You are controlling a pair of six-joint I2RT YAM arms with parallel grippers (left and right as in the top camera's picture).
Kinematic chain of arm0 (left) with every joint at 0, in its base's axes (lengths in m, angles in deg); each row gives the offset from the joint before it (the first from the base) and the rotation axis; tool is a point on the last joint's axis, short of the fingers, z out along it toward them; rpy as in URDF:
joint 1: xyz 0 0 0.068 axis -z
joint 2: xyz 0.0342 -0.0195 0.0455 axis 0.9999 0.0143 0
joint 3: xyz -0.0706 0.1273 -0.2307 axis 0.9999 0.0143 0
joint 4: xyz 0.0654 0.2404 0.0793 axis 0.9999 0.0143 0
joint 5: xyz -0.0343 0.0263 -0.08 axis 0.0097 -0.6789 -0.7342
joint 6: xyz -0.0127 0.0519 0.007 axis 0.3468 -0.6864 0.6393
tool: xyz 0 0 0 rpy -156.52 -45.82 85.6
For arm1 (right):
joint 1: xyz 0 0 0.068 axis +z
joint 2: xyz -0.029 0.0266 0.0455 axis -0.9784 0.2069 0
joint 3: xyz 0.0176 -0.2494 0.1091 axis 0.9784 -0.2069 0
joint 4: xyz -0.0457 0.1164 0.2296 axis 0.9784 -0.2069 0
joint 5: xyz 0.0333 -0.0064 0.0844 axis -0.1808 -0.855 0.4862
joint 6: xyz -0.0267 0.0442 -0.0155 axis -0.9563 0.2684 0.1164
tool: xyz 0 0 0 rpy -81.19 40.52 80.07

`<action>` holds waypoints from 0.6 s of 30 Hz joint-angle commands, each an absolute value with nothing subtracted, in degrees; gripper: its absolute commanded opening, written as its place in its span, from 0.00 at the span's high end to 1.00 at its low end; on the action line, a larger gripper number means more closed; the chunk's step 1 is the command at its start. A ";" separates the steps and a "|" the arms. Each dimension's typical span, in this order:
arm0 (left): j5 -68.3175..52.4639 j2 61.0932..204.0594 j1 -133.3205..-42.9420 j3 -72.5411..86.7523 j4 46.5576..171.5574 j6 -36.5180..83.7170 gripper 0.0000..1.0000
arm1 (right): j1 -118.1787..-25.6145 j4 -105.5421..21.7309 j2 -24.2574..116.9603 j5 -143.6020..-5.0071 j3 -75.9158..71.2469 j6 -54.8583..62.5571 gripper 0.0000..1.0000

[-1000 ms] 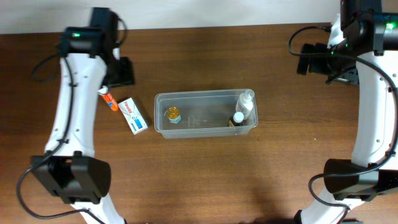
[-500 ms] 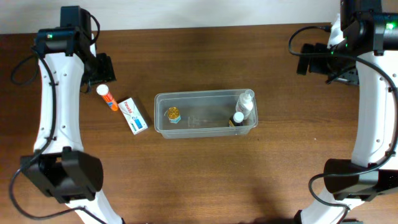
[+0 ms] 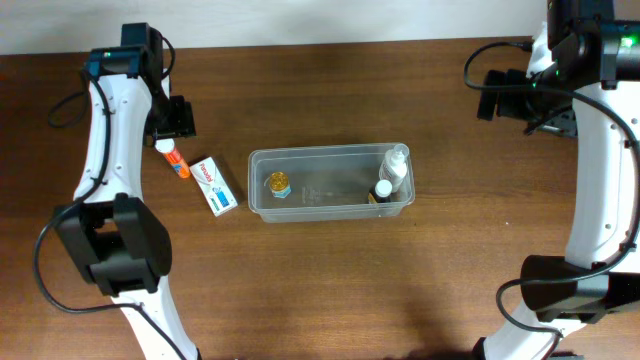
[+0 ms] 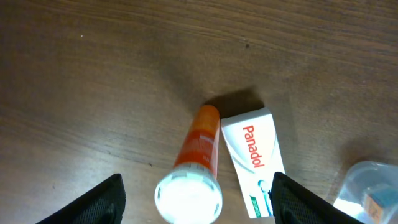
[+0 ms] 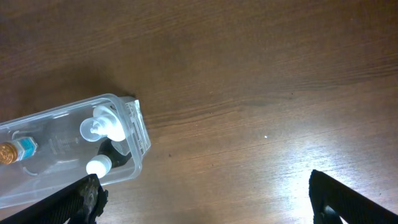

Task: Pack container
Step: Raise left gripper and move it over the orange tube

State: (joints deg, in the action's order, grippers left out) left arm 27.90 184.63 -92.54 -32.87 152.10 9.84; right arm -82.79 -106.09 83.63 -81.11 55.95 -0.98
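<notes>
The container (image 3: pixel 330 206), a long clear plastic tub, sits mid-table. It holds a gold-capped small bottle (image 3: pixel 278 184), a white spray bottle (image 3: pixel 396 164) and a dark bottle with a white cap (image 3: pixel 382 190). Left of it lie an orange tube with a white cap (image 3: pixel 173 159) and a white Panadol box (image 3: pixel 215 186). My left gripper (image 3: pixel 172 125) is open above the tube. In the left wrist view the tube (image 4: pixel 198 155) lies between the open fingers (image 4: pixel 199 208), with the box (image 4: pixel 254 158) beside it. My right gripper (image 5: pixel 217 205) is open and empty, right of the container (image 5: pixel 140 134).
Brown wooden table (image 3: pixel 330 290). The right arm (image 3: pixel 505 95) hovers at the far right back. A corner of the container shows at the right edge of the left wrist view (image 4: pixel 370 186).
My left arm swung left, then came down and now hangs over the orange tube. The right arm and the objects have not moved.
</notes>
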 commanded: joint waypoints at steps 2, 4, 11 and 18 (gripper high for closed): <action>28.09 186.79 -92.71 -33.85 151.60 8.46 0.25 | -82.97 -106.24 83.72 -80.83 56.34 -0.59 0.02; 28.09 187.38 -92.71 -33.85 151.58 8.44 0.26 | -82.97 -106.24 83.72 -80.83 56.34 -0.59 0.02; 28.09 187.89 -92.71 -33.85 151.58 8.46 0.35 | -82.97 -106.24 83.72 -80.83 56.34 -0.59 0.02; 28.09 188.43 -92.71 -33.81 151.60 8.46 0.37 | -82.97 -106.24 83.72 -80.83 56.34 -0.59 0.02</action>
